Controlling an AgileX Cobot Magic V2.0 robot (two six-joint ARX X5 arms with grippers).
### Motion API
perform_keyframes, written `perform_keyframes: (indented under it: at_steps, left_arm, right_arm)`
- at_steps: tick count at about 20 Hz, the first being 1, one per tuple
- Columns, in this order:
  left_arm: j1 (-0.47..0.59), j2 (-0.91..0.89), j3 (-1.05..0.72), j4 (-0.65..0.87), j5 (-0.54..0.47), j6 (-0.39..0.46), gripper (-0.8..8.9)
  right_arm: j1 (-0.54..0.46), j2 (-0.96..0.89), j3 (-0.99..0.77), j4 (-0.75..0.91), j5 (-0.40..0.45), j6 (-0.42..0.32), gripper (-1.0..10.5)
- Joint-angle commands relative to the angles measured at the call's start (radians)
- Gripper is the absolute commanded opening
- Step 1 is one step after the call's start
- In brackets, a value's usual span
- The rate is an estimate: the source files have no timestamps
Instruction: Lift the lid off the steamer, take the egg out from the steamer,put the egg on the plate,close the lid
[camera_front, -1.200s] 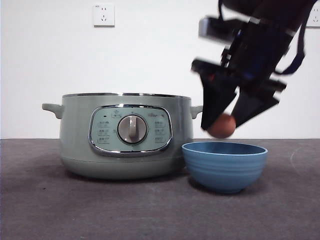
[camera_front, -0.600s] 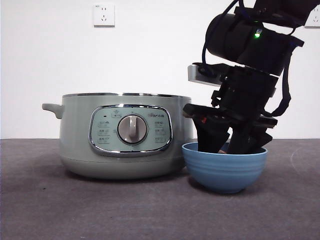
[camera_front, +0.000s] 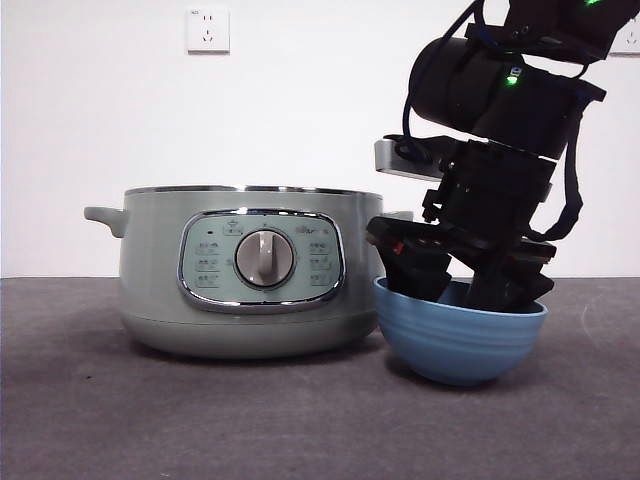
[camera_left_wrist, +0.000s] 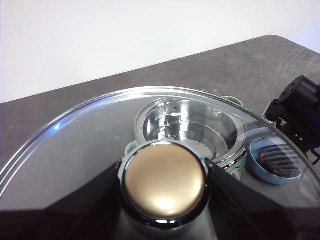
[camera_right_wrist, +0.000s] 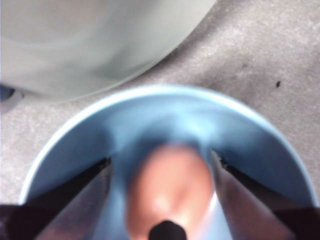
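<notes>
Inside the plate (camera_front: 460, 345), beside the open steamer (camera_front: 245, 270), the right gripper (camera_right_wrist: 162, 165) has its jaws spread with the egg (camera_right_wrist: 167, 192) between them; contact cannot be confirmed through blur. Left gripper (camera_left_wrist: 162, 175) clamps the lid (camera_left_wrist: 90, 145) by its knob, held aloft; the front view hides the egg behind the plate's rim.

In the front view the blue bowl's wall (camera_front: 455, 345) is hiding the egg and the right gripper's (camera_front: 462, 292) jaw tips. The steamer's (camera_front: 250, 270) right handle is disappearing behind the arm at about 3 o'clock. In the right wrist view the egg (camera_right_wrist: 170, 192) is blurring badly and running off the frame's edge. In the left wrist view the lid (camera_left_wrist: 75, 150) is getting cut off by the frame, and the distant bowl (camera_left_wrist: 276, 161) is showing too small to tell its contents.
</notes>
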Motion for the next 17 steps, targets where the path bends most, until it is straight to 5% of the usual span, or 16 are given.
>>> perform_keyframes:
  at_steps: [1, 7, 17]
  left_arm:
    - [-0.001, -0.009, 0.004, 0.050, 0.023, -0.003, -0.08]
    - [-0.001, 0.036, 0.004, 0.068, 0.054, -0.003, -0.08]
    - [-0.002, 0.388, 0.004, 0.452, 0.198, 0.023, -0.08]
  right_arm:
    - [0.002, -0.002, -0.006, -0.002, -0.002, 0.003, 3.5]
    - [0.034, -0.248, -0.006, -0.045, 0.000, 0.004, 3.5]
    - [0.034, -0.925, -0.006, -0.253, 0.002, 0.072, 3.5]
